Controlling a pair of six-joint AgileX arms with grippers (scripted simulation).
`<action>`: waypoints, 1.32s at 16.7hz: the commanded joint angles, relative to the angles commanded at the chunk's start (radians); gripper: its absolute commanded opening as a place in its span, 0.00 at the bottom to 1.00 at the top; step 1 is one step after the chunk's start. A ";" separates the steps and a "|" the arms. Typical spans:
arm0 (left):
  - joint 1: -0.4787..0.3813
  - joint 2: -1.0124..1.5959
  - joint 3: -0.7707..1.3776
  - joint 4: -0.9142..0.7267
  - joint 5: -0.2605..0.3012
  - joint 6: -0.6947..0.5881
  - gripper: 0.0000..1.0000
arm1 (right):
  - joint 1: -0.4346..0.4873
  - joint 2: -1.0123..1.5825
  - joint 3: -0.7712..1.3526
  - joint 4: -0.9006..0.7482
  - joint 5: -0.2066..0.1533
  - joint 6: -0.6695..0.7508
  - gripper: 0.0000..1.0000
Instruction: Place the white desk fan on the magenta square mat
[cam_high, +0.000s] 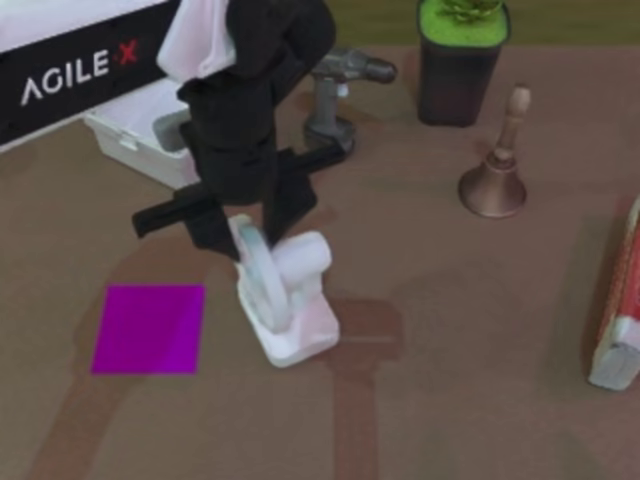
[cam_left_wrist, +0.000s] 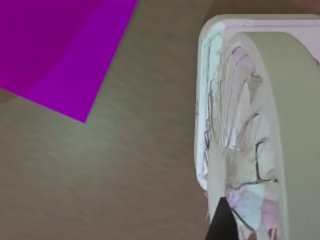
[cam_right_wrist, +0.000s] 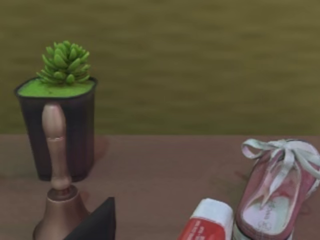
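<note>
The white desk fan (cam_high: 285, 290) stands near the middle of the table, its round grille disc (cam_left_wrist: 240, 140) facing left and its blocky base (cam_high: 298, 338) on the wood. My left gripper (cam_high: 248, 238) comes down from above and is shut on the disc's top rim. One dark fingertip (cam_left_wrist: 220, 222) lies against the grille face; the other is hidden behind the disc. The magenta square mat (cam_high: 150, 328) lies flat to the fan's left, a short gap away, and its corner (cam_left_wrist: 60, 55) shows in the left wrist view. My right gripper (cam_right_wrist: 142, 235) is parked off the table's right side, open.
A white bin (cam_high: 140, 130) and a grey drill (cam_high: 335, 95) stand behind the left arm. A potted succulent (cam_high: 460, 55) and a bronze bell (cam_high: 497, 165) are at the back right. A toothpaste tube (cam_right_wrist: 207, 222) and a pink shoe (cam_right_wrist: 275, 190) lie at the right edge.
</note>
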 joint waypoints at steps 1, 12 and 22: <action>0.000 0.000 0.000 0.000 0.000 0.000 0.00 | 0.000 0.000 0.000 0.000 0.000 0.000 1.00; 0.017 -0.001 0.193 -0.186 0.001 -0.002 0.00 | 0.000 0.000 0.000 0.000 0.000 0.000 1.00; 0.050 -0.041 0.151 -0.192 -0.001 -0.114 0.00 | 0.000 0.000 0.000 0.000 0.000 0.000 1.00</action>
